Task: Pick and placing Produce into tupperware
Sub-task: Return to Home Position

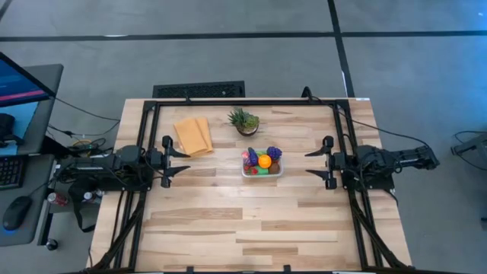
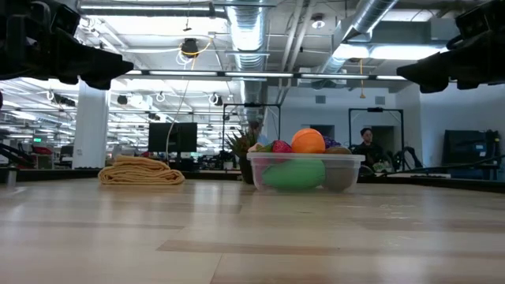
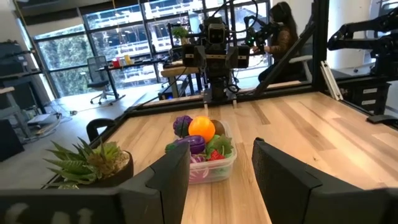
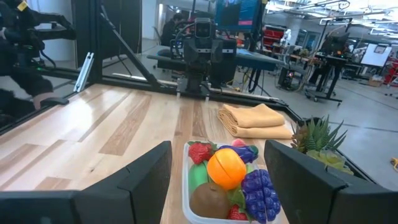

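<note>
In the high view the clear tupperware [image 1: 262, 175] sits just right of the frame's centre on the pale wooden table [image 1: 251, 221]. It is heaped with toy produce: an orange [image 1: 264, 161] on top, a purple grape bunch [image 1: 274, 153] toward the upper right corner, and a red strawberry [image 1: 246, 157] at its left edge. No fruit or vegetable shows loose on the boards.

The left gripper [image 1: 186, 162] hangs at the middle left of the frame, fingers partly open and holding nothing. The right gripper [image 1: 308, 163] faces it from the middle right, also partly open and empty. The container lies between the two on roughly the same line, touching neither and nearer the right gripper.

In the right wrist view the tupperware [image 4: 185, 186] fills the gap between that arm's two dark fingers [image 4: 146, 177], with a brown kiwi [image 4: 208, 200] beside the grapes. In the low view both arms sit high in the upper corners, above the container's wall [image 2: 304, 175].

A folded yellow-orange cloth [image 1: 193, 135] lies at the upper left of the tupperware, and a spiky green potted plant [image 1: 244, 121] stands just above it.
</note>
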